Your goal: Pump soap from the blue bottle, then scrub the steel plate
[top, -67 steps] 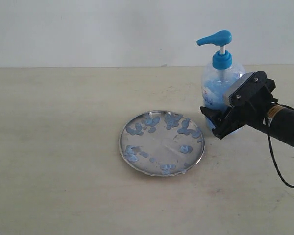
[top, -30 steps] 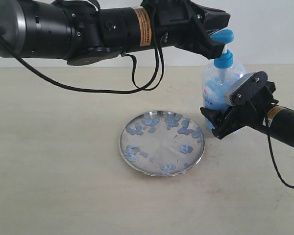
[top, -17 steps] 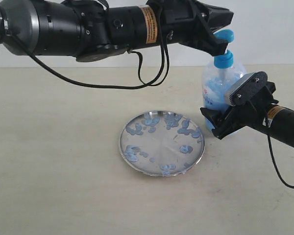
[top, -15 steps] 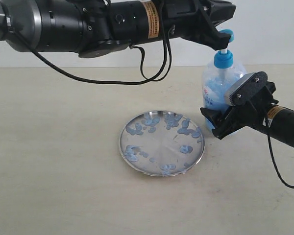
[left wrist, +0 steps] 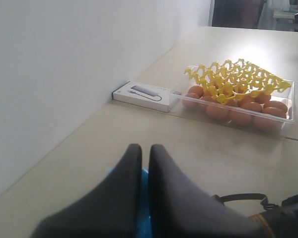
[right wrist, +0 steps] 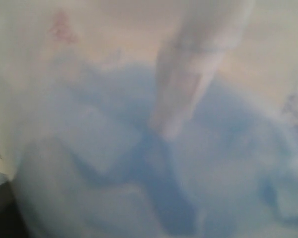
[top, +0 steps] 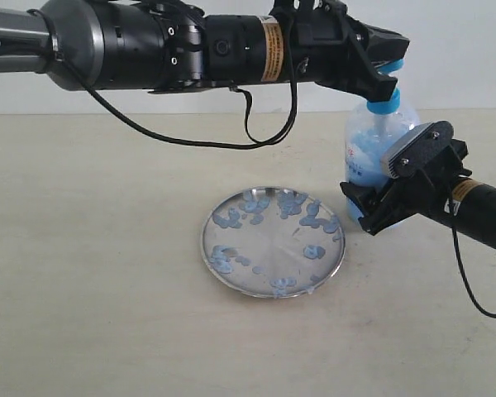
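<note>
Two grippers on the bottle: twisting step in hand

Both arms are busy with the bottle (top: 366, 142). The right gripper (top: 366, 207) is clamped round its lower body, so the bottle stands upright between those jaws, its soap (right wrist: 139, 163) filling the right wrist view. The left gripper (top: 383, 74) reaches across and sits on top of the pump head (top: 396, 47), directly above it; its fingers (left wrist: 126, 188) are closed together with only a slit between them, holding nothing. The head stands high over the collar (top: 386, 101) and the gripper has turned, so I judge this to be a twist in progress. The spout is hidden under the gripper, so I cannot tell whether soap is coming out.

The plate (top: 269, 246) lies flat on the table (top: 99, 265) just beside the right gripper, apart from the bottle and already dotted with blue blobs. Next, the left gripper needs to move off the pump head while the right gripper steadies the bottle; scrubbing is not yet begun.
</note>
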Tool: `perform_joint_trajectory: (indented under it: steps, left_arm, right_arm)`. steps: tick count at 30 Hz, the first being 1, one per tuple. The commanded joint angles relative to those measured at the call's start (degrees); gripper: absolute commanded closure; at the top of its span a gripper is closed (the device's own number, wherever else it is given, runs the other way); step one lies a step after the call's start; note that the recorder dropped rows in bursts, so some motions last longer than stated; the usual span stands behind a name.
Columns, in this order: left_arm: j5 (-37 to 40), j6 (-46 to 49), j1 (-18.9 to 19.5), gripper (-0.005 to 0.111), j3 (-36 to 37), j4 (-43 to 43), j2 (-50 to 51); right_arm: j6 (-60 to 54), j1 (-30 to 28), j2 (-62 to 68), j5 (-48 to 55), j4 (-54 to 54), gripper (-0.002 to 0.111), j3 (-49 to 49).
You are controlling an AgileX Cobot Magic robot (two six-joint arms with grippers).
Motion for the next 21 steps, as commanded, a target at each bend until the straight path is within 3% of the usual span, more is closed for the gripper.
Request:
perform_joint_trajectory:
  steps: [1, 16, 21]
  left_arm:
    - [2.92, -4.47, -0.3, 0.102, 1.03, 6.56, 3.88]
    - [2.77, -6.12, -0.3, 0.102, 1.02, 8.06, 8.15]
    - [2.5, -0.48, -0.3, 0.102, -0.25, 0.98, 5.08]
  right_arm:
    - [-1.04, 0.0, 0.67, 4.17, -2.85, 0.108, 0.5]
    - [-1.04, 0.0, 0.67, 4.17, -2.85, 0.108, 0.5]
    - [-1.04, 0.0, 0.67, 4.17, -2.85, 0.108, 0.5]
